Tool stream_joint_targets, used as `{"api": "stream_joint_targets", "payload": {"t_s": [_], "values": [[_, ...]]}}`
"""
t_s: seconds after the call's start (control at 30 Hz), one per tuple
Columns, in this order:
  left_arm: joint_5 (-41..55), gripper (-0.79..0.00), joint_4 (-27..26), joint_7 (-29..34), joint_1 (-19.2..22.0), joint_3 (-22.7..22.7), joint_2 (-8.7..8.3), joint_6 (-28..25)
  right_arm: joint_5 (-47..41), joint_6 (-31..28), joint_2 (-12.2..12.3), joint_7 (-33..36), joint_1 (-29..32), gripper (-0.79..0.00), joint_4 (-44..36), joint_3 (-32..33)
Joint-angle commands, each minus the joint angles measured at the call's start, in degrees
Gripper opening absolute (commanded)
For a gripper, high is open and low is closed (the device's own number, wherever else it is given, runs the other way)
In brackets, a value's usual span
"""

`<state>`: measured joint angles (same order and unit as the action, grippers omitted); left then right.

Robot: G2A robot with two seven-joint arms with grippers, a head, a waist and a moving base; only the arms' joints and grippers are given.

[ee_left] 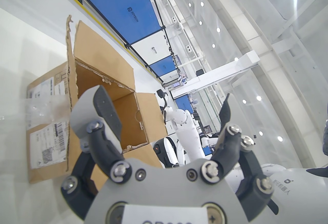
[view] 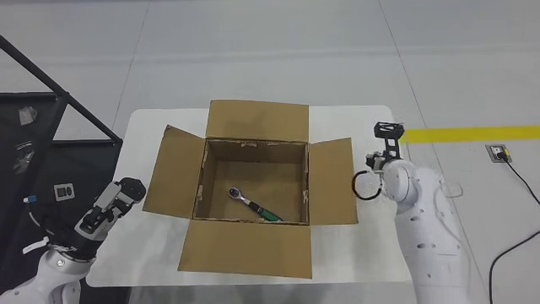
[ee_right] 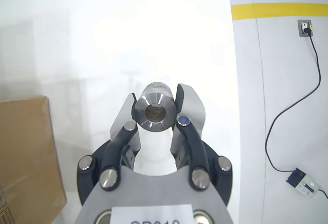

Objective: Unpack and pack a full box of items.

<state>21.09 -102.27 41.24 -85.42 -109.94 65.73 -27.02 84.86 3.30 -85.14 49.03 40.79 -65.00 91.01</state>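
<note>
An open cardboard box (view: 256, 187) stands in the middle of the white table (view: 371, 118), all flaps spread. Inside it lies a ratchet wrench (view: 251, 205) with a green handle. My right gripper (ee_right: 156, 102) hangs over bare table to the right of the box, shut on a short metal socket (ee_right: 155, 110); the top view shows this gripper (view: 388, 131) beyond the right flap. At the table's left edge my left gripper (ee_left: 166, 112) is open with nothing between its fingers (ee_left: 107, 112), tilted up toward the box's left flap (ee_left: 102, 73). In the top view the left gripper (view: 128, 191) sits left of that flap.
A box flap (ee_right: 25, 153) lies close beside my right gripper. On the floor to the right a black cable (ee_right: 289, 117) runs from a wall-type socket plate (view: 498, 152) to a small adapter (ee_right: 303, 182). A black frame with netting (view: 34, 135) stands left of the table.
</note>
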Motion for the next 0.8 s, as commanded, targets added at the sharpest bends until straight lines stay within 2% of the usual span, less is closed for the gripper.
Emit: {"api": "stream_joint_targets", "payload": {"t_s": [0.0,0.23,0.53,0.63,0.7,0.73,0.77], "values": [[0.0,0.0,0.0,0.0,0.0,0.0,0.0,0.0,1.23,0.52,0.18,-0.37,-1.16,-0.785,2.96,-0.13],[0.0,0.0,0.0,0.0,0.0,0.0,0.0,0.0,3.18,2.33,0.45,-0.53,-4.09,-0.785,9.56,-1.33],[0.0,0.0,0.0,0.0,0.0,0.0,0.0,0.0,2.03,1.89,0.81,-1.27,-6.03,-0.785,14.64,-1.69],[0.0,0.0,0.0,0.0,0.0,0.0,0.0,0.0,1.51,1.78,0.91,-1.37,-6.54,-0.536,15.8,-1.81],[0.0,0.0,0.0,0.0,0.0,0.0,0.0,0.0,1.28,1.7,0.97,-1.43,-6.76,-0.437,16.35,-1.95],[0.0,0.0,0.0,0.0,0.0,0.0,0.0,0.0,1.14,1.75,1.01,-1.45,-6.85,-0.413,16.55,-1.98],[0.0,0.0,0.0,0.0,0.0,0.0,0.0,0.0,1.0,1.92,1.05,-1.56,-6.88,-0.317,16.66,-1.99]]}}
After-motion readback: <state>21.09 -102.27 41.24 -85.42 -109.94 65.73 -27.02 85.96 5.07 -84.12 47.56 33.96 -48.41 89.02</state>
